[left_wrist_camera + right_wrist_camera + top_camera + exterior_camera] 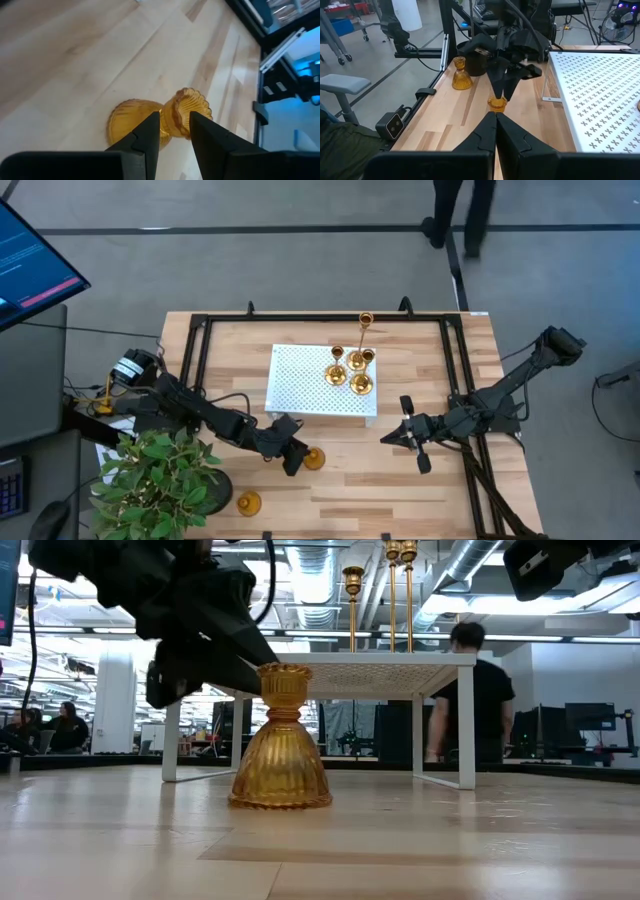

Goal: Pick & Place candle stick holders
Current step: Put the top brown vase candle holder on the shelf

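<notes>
Left gripper (174, 131) low over table, jaws open beside amber ribbed candle holder (281, 740), close to scalloped rim. Holder upright, base flat on wood near front of white perforated tray (300, 385). Looks like grasp not yet made, lift pending. Advice: once gripped, lift straight up, keep vertical, clear tray edge before traversing; glass neck likely slick, so move slowly. Three brass holders (352, 370) on tray already, so pick bare spot. Second amber holder (248, 502) waits beside plant (160, 480). Right gripper (397, 436) idle on right side, jaws together.
</notes>
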Controlling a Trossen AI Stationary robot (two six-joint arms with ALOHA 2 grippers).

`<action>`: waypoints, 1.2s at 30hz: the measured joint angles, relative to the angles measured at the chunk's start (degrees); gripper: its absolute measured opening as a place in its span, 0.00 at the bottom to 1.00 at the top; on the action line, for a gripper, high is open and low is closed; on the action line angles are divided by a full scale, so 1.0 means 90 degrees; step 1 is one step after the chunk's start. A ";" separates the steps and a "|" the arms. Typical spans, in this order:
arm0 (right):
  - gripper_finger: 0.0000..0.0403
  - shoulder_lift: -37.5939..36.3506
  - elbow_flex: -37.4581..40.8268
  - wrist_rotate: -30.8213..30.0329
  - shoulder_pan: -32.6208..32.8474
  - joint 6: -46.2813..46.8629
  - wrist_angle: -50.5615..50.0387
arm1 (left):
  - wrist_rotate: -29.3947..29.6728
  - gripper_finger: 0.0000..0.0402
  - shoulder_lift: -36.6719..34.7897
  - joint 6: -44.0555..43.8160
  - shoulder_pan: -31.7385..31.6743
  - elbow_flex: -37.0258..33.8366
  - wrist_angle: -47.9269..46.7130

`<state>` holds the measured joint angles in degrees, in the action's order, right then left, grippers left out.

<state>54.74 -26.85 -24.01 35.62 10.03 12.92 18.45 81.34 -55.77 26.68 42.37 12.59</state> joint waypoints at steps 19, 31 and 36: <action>0.00 0.0000 0.0002 -0.0002 0.0000 0.0014 -0.0050 | -0.0222 0.19 0.0742 -0.0010 -0.0007 0.0023 0.0655; 0.00 0.0000 0.0002 -0.0002 0.0000 0.0014 -0.0050 | -0.0439 0.03 0.0750 0.0621 -0.0007 0.0012 0.0757; 0.00 0.0000 0.0002 -0.0002 0.0000 0.0017 -0.0050 | -0.0449 0.02 0.0441 0.1042 -0.0007 -0.0002 0.0701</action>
<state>54.74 -26.83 -24.03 35.62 10.17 12.47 14.41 85.31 -46.39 26.61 42.35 18.90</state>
